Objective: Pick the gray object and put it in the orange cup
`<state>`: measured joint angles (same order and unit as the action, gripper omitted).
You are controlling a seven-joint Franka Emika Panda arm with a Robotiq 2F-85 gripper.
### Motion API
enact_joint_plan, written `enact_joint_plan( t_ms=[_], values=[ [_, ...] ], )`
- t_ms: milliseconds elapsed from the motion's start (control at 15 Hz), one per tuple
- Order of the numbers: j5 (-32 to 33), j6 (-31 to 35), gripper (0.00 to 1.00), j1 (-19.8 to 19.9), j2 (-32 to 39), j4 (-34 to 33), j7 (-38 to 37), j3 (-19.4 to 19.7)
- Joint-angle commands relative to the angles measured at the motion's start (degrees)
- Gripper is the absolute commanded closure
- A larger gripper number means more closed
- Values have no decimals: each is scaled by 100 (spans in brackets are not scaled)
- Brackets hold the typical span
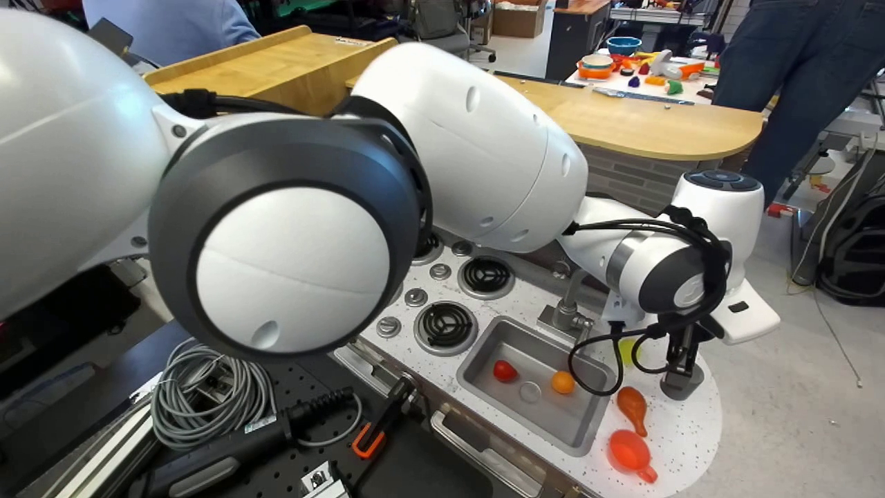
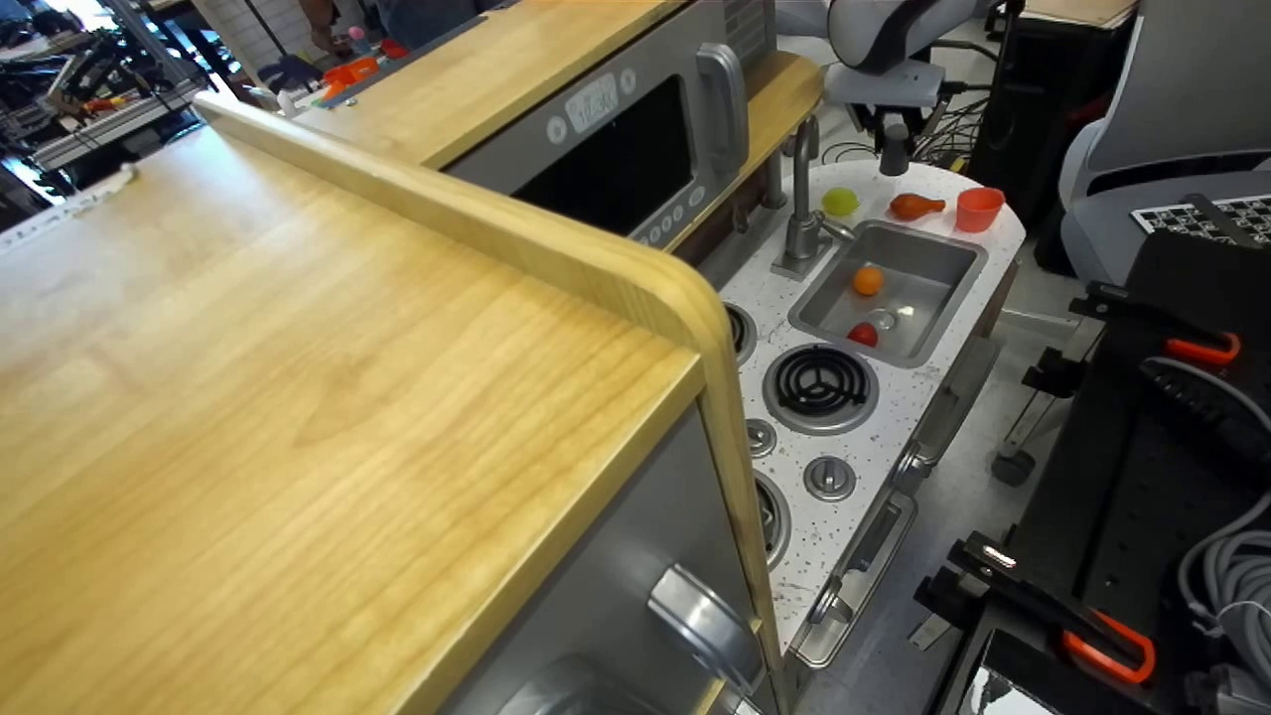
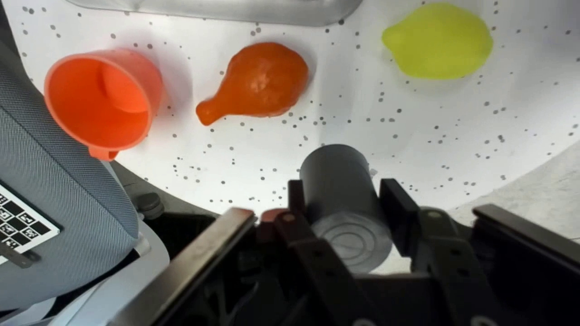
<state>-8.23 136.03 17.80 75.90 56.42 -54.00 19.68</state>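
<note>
The gray object is a dull dark-gray cylinder, like a small can (image 3: 337, 181). It shows in both exterior views (image 1: 681, 387) (image 2: 895, 154), near the counter's rounded end. My gripper (image 3: 344, 199) has a finger pad against each side of it, with its ringed end facing the wrist camera. I cannot tell whether its far end touches the counter. In an exterior view my gripper (image 1: 683, 360) is right above it. The orange cup (image 3: 103, 97) stands upright and open at the left of the wrist view. It also shows in both exterior views (image 1: 629, 451) (image 2: 979, 210).
An orange-brown drumstick toy (image 3: 263, 83) lies between cup and lemon. A yellow-green lemon (image 3: 442, 43) lies to the right. The sink (image 2: 943, 328) holds an orange ball (image 2: 868, 280) and a red toy (image 2: 863, 335). A faucet (image 2: 802, 218) rises behind the sink.
</note>
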Motion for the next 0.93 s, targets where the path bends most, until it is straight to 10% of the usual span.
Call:
enact_joint_plan(
  t_ms=[0, 867],
  values=[
    [138, 282, 80, -184, -582, 901, 385, 92],
    [510, 1560, 80, -917, -2118, 3896, 1242, 475]
  ],
)
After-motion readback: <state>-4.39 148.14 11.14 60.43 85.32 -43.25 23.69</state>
